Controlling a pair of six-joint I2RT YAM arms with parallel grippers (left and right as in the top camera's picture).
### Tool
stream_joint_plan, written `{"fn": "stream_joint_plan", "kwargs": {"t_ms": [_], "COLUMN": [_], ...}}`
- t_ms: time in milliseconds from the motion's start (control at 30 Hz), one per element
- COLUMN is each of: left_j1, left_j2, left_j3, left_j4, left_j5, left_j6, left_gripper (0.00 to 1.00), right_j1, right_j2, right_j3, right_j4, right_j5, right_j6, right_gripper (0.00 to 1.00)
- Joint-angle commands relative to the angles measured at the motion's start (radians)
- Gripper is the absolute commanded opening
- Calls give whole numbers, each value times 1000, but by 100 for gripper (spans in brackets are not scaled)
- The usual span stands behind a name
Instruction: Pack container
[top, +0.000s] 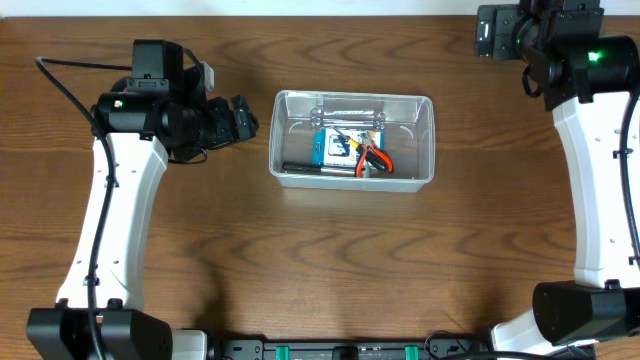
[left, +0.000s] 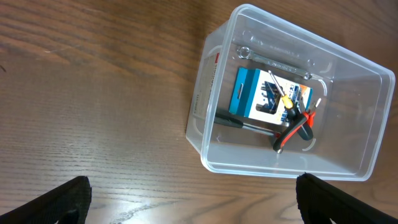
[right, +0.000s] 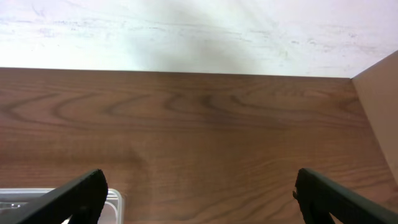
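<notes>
The clear, colourless plastic rectangular container (top: 295, 130), with rounded corners and a thin rim, stands upright in the middle of the brown wood-grain table (top: 150, 250), between the two arms and a little toward the far edge. Nothing covers it, and its open top is free from above. Inside lie a small blue-and-white cardboard box (left: 252, 93) flat on the floor, a slim silver metal wrench (left: 273, 60) along the far wall, pliers with red-and-black handles (left: 293, 129) partly on the box, and a screwdriver with a black handle (left: 229, 119) along the near wall. The print on the box and a pale label on the short wall of the container are too small to read; it seems there is a red mark on the label. The left gripper (left: 193, 202) hangs just beside the left short wall, its black fingers spread wide with nothing between them. The right gripper (right: 208, 202) is well apart, near the far right corner of the table, also released and empty, facing a white wall (right: 186, 31).
</notes>
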Motion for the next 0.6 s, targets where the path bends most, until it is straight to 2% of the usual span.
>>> {"fn": "stream_joint_plan", "kwargs": {"t_ms": [0, 567], "left_j1": [-2, -2], "left_j2": [-6, -6], "left_j3": [0, 0], "left_j4": [-2, -2], "left_j5": [-9, -9], "left_j6": [2, 2], "left_gripper": [98, 98], "right_j1": [-3, -3], "right_j2": [-5, -10], "right_j3": [6, 2], "right_j4": [0, -15], "right_j5": [7, 7], "right_j6": [18, 18], "right_gripper": [99, 99]}}
